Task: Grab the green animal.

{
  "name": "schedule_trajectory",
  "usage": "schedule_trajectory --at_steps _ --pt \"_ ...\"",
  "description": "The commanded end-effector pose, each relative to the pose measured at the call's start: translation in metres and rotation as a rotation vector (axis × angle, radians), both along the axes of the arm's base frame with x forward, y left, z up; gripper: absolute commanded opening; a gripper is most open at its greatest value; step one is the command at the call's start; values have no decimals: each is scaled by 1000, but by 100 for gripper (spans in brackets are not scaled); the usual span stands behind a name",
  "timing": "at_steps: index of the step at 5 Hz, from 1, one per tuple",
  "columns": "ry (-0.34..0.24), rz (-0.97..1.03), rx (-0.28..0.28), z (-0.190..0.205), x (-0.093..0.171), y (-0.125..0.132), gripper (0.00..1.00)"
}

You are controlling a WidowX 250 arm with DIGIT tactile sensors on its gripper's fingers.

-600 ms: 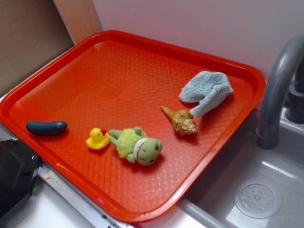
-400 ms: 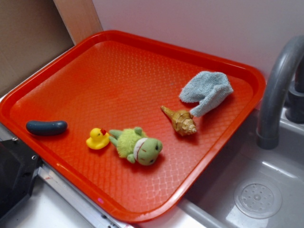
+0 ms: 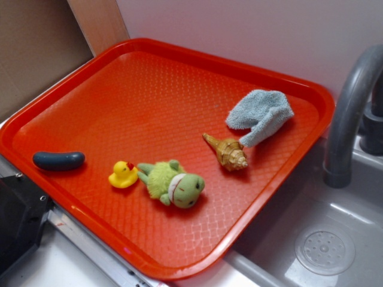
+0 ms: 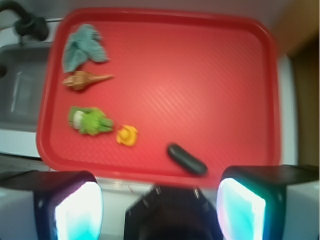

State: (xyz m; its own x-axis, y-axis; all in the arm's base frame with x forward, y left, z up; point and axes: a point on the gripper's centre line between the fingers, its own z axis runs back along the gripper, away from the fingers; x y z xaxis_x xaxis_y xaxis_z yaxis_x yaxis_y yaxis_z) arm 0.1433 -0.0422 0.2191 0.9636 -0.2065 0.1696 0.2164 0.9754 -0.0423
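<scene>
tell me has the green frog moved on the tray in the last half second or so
No. In the exterior view the green frog lies just where it did, right beside the yellow duck and near the tray's front rim.

Fuzzy plush green animal (image 3: 173,183), glossy textured plastic tray (image 3: 179,101), terry cloth (image 3: 258,113), smooth rubbery duck (image 3: 123,174)

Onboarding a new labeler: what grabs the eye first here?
The big red tray fills the view, beside a grey sink. Near its front edge a green plush frog lies next to a yellow rubber duck. The gripper hangs wide open, high above the tray's edge.
</scene>
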Motion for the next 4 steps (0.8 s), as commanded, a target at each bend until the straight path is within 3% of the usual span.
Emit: schedule_trajectory --at_steps 1,2,3,4 --pt "-148 -495 -51 -32 29 -40 100" --pt "-147 -745 -61 -55 18 -66 100" --pt "-98 -893 -30 -83 19 -76 100" --pt "-63 -878 57 -113 31 -86 100"
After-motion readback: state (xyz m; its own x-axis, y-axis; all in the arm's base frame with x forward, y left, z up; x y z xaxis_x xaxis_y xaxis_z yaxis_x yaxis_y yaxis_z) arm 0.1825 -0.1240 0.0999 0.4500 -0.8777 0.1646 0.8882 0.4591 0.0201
